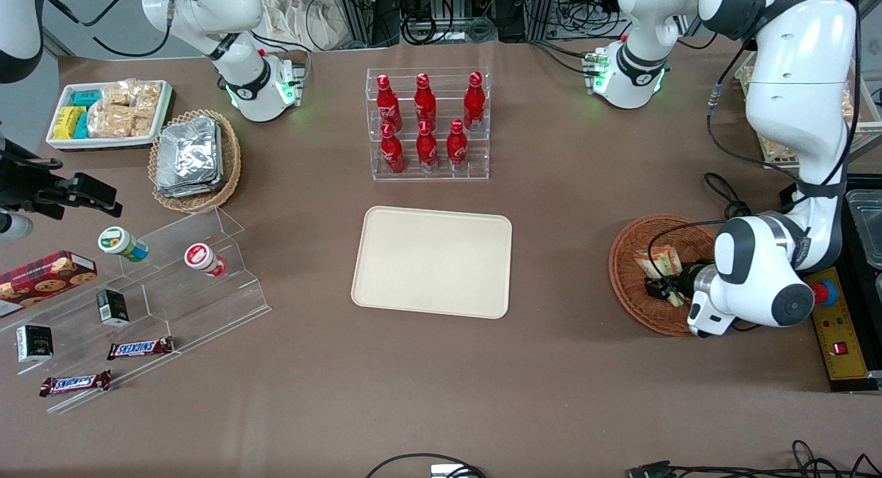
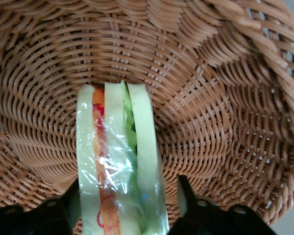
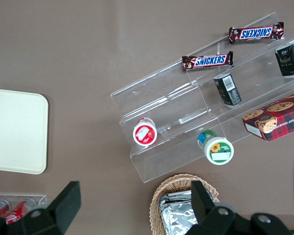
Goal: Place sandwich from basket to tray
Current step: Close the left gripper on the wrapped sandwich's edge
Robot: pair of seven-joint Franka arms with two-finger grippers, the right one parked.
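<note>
The tool (image 2: 122, 205) sits low in the basket (image 2: 220, 122), one black finger (image 2: 54, 210) on each side of the wrapped sandwich (image 2: 118, 171); they flank it closely, but I cannot tell whether they are pressing yet. The sandwich stands on edge on the weave, still in the basket, well apart from the tray (image 1: 433, 261) on the counter (image 1: 551, 368). The slick wrap could slip, or a hard squeeze could crush the soft bread.

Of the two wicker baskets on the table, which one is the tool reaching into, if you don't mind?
The reddish-brown basket holding the sandwich; the tool straddles that sandwich. The tan basket holds foil packs.
</note>
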